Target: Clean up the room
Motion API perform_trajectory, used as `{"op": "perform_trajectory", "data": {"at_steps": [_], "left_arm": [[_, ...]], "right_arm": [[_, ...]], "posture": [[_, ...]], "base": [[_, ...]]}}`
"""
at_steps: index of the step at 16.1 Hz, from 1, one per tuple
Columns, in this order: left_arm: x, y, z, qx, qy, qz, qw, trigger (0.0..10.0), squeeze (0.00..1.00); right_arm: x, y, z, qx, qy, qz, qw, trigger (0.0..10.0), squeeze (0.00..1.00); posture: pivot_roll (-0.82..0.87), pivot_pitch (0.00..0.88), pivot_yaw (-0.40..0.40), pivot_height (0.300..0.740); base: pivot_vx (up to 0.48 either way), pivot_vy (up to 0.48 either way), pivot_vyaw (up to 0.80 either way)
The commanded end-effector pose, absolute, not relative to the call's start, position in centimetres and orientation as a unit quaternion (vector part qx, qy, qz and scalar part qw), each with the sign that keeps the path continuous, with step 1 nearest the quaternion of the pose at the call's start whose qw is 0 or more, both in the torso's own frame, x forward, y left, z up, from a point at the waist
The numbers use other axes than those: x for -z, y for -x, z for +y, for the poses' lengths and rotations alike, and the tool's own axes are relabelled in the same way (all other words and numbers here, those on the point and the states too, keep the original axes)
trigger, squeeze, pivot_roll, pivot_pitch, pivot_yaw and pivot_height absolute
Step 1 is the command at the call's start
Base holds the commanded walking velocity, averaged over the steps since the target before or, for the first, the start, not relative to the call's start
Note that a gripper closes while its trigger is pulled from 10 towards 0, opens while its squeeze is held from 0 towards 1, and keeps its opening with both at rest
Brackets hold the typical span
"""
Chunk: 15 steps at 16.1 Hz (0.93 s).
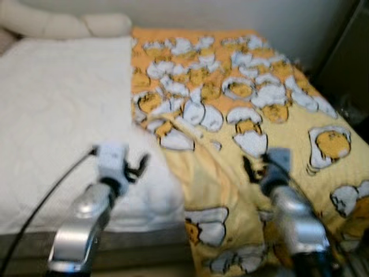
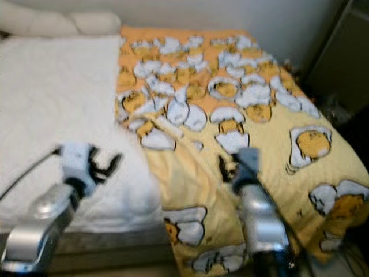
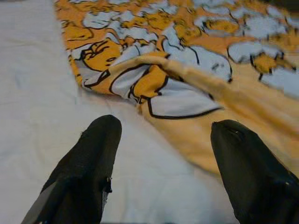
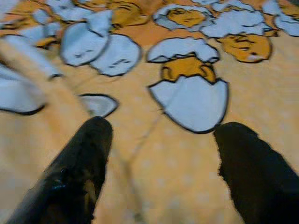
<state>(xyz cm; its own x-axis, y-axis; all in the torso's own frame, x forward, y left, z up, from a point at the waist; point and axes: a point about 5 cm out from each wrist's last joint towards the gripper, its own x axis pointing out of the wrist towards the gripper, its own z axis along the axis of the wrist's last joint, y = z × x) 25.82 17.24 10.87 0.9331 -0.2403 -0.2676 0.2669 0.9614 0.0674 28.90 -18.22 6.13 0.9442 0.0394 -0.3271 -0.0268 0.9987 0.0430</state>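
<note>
Here, a yellow egg-print blanket point(image 1: 248, 133) is seen spread over the right half of a white bed point(image 1: 57, 115), both the left gripper point(image 3: 161, 154) and right gripper point(image 4: 161, 158) held released above it, so its loose folded edge could be missed

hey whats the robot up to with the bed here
The robot stands at the foot of a bed with both arms out over it. A yellow blanket printed with eggs covers one side; the white sheet lies bare on the other. The left gripper is open by the blanket's folded edge, the right gripper is open over the blanket. Neither holds anything yet.
</note>
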Motion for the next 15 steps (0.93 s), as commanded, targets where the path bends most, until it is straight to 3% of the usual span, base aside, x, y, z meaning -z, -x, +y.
{"op": "perform_trajectory", "data": {"at_steps": [1,3,5,8,9,10,13,14,15], "left_arm": [[-10.9,-25.5,17.6,0.153,-0.077,0.141,0.975,10.0,0.0],[-10.9,-25.2,17.4,0.19,-0.095,0.149,0.966,10.0,0.0],[-11.1,-24.3,16.9,0.283,-0.122,0.171,0.936,10.0,0.0],[-11.8,-23.7,17.1,0.326,-0.142,0.184,0.916,10.0,0.0],[-12.1,-23.5,17.2,0.339,-0.145,0.189,0.91,10.0,0.0],[-12.4,-23.1,17.2,0.354,-0.148,0.195,0.902,10.0,0.0],[-13.4,-21.8,17.0,0.393,-0.147,0.211,0.883,10.0,0.0],[-13.6,-21.3,16.8,0.403,-0.147,0.216,0.877,10.0,0.0],[-13.7,-20.9,16.8,0.408,-0.149,0.222,0.873,10.0,0.0]], "right_arm": [[-5.8,-29.6,-17.8,-0.036,-0.014,0.183,0.982,10.0,1.0],[-5.4,-30.1,-18.2,-0.044,0.003,0.199,0.979,10.0,1.0],[-4.6,-31.4,-19.0,-0.07,0.022,0.233,0.97,10.0,1.0],[-3.5,-32.3,-18.6,-0.105,0.05,0.276,0.954,10.0,1.0],[-3.1,-32.3,-18.3,-0.116,0.063,0.291,0.947,10.0,0.14],[-2.9,-32.3,-18.0,-0.124,0.069,0.302,0.943,10.0,0.0],[-2.4,-32.4,-18.4,-0.089,0.102,0.32,0.938,10.0,0.0],[-2.2,-32.3,-18.6,-0.075,0.116,0.325,0.935,8.1,0.0],[-2.0,-32.2,-18.6,-0.069,0.112,0.329,0.935,5.1,0.0]], "posture": [[0.0,0.0,-0.039,0.74],[0.0,0.0,-0.032,0.74],[0.02,0.0,-0.014,0.74],[0.05,0.0,0.013,0.74],[0.07,0.0,0.019,0.74],[0.08,0.0,0.025,0.74],[0.11,0.0,0.035,0.74],[0.12,0.0,0.033,0.74],[0.13,0.032,0.033,0.74]], "base": [[0.0,0.0,0.0],[0.0,0.0,0.0],[0.0,0.0,0.0],[0.0,0.0,0.0],[0.0,0.0,0.0],[0.0,0.0,0.0],[0.0,0.0,0.0],[0.0,0.0,0.0],[0.0,0.0,0.0]]}}
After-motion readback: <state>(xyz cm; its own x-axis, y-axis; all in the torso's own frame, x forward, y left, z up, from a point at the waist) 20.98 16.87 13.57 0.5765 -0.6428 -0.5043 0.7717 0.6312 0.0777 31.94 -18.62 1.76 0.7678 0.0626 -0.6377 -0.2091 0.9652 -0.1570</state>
